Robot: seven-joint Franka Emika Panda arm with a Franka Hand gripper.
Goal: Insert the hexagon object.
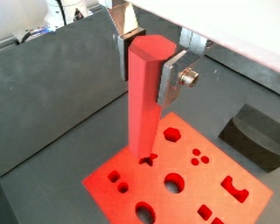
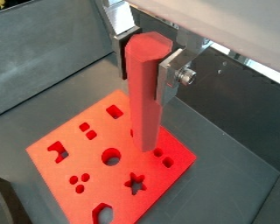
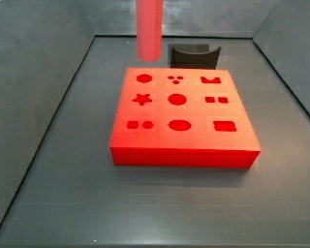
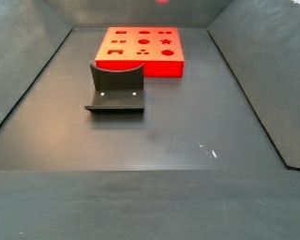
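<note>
The hexagon object [image 1: 143, 101] is a long glossy red bar, held upright by its top between the silver fingers of my gripper [image 1: 149, 70]. Both wrist views show this grip, with the gripper [image 2: 145, 70] shut on the bar [image 2: 147, 109]. The bar hangs over the red block [image 1: 219, 197] with shaped holes, its lower end above the block's top face. In a side view the bar [image 3: 148, 29] comes down from the upper edge over the block's left part [image 3: 184, 140], roughly above the star-shaped hole. The gripper itself is out of both side views.
The dark fixture [image 4: 115, 89] stands on the floor close to one side of the red block [image 4: 142, 49]; it also shows in a side view [image 3: 193, 53] and a wrist view [image 1: 259, 131]. Grey walls enclose the dark floor [image 4: 178, 141].
</note>
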